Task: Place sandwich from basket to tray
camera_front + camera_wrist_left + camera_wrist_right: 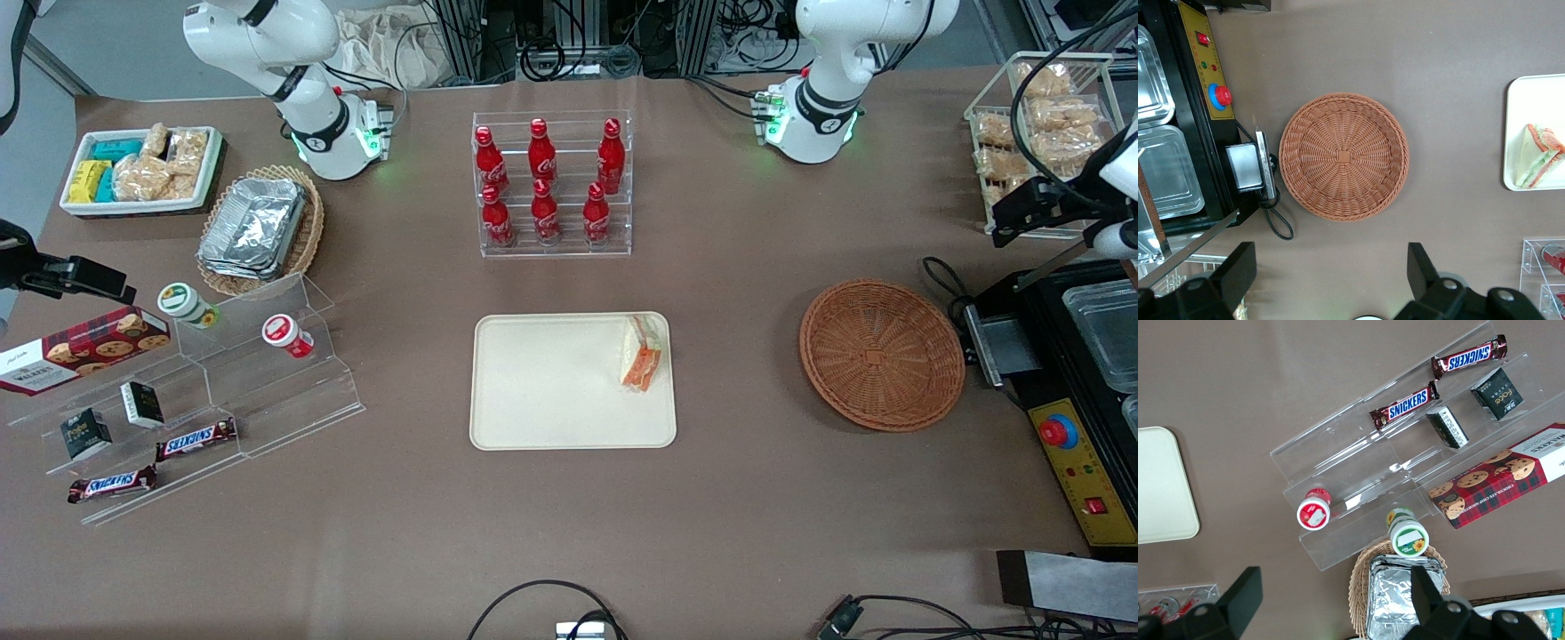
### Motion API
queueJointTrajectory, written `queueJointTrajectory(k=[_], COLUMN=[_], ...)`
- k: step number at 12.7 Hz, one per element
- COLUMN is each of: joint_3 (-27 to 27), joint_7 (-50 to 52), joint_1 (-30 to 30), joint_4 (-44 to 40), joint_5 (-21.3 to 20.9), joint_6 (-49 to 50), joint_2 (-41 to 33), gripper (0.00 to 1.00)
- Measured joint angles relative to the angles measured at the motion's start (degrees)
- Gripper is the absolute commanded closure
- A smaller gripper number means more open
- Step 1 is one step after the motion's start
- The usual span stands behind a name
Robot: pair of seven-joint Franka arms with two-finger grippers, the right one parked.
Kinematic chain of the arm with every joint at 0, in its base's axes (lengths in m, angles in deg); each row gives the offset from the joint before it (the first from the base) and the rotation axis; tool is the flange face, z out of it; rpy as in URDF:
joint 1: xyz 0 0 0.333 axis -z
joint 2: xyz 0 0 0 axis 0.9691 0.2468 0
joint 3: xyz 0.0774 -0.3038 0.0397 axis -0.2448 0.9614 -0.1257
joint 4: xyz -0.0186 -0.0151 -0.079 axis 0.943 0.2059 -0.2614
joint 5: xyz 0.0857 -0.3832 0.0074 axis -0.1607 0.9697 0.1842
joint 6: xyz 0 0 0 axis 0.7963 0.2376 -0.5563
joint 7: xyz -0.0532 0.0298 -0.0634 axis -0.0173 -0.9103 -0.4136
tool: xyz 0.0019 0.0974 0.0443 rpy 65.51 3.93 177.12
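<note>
My gripper hangs wide open above the empty basket; the sandwich already lies on the tray, well apart

The left arm is reaching out toward its own end of the surface, wrist raised and camera facing straight down. Its gripper is hanging high above the surface, fingers spread wide apart, gripping nothing.

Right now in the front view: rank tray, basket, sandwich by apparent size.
1. tray, largest
2. basket, about as wide as the tray's short side
3. sandwich, smallest, lying on the tray

The gripper hangs above the basket, jaws open.
</note>
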Motion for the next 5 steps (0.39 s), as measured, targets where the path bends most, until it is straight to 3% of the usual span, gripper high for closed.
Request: queueJointTrajectory(k=[5], joint_3=[0.0], joint_7=[3.5], joint_1=[0.0], joint_4=[0.5], joint_5=[1.7], joint_6=[0.0], joint_2=[0.0], gripper=[0.00])
